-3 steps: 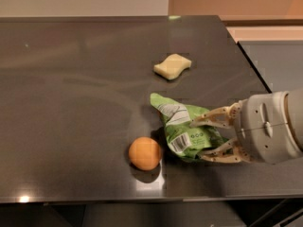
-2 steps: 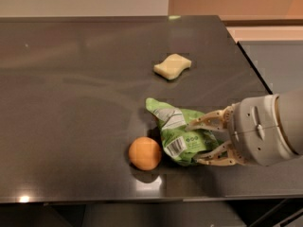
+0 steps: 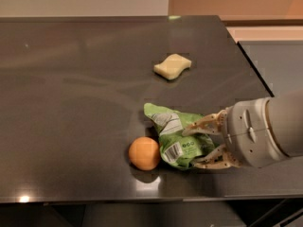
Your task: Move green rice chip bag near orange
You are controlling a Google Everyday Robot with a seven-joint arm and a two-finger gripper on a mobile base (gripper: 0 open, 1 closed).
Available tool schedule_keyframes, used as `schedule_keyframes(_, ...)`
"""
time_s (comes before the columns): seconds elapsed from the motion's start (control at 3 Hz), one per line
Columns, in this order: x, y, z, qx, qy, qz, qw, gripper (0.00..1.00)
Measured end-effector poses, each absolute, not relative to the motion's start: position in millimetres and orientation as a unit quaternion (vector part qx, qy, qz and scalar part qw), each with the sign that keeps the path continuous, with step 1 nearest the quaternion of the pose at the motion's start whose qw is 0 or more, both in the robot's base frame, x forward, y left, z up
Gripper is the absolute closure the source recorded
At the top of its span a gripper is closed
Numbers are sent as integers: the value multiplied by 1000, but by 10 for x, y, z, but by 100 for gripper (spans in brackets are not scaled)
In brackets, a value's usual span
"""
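Our gripper (image 3: 204, 144), reaching in from the right side of the table (image 3: 71, 103), has its two jaws opening at the right end of the green chip bag (image 3: 176, 137). Over the last second we have slid the bag leftward, and its lower left corner now sits right beside the orange (image 3: 144, 153) (which has not budged), touching it or nearly so. We judge that only the release is left. The yellow sponge (image 3: 172, 66) lies well apart, further back
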State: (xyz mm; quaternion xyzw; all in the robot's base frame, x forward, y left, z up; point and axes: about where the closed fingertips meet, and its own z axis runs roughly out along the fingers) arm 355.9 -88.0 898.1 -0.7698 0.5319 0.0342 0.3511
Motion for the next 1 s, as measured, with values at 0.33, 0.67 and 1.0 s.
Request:
schedule_keyframes(0.33, 3556, -868, 8989, -771, 531, 34, 351, 12)
schedule_keyframes(0.67, 3554, -857, 8995, -771, 530, 33, 351, 0)
schedule_keyframes(1.0, 3554, -857, 8995, -771, 530, 33, 351, 0)
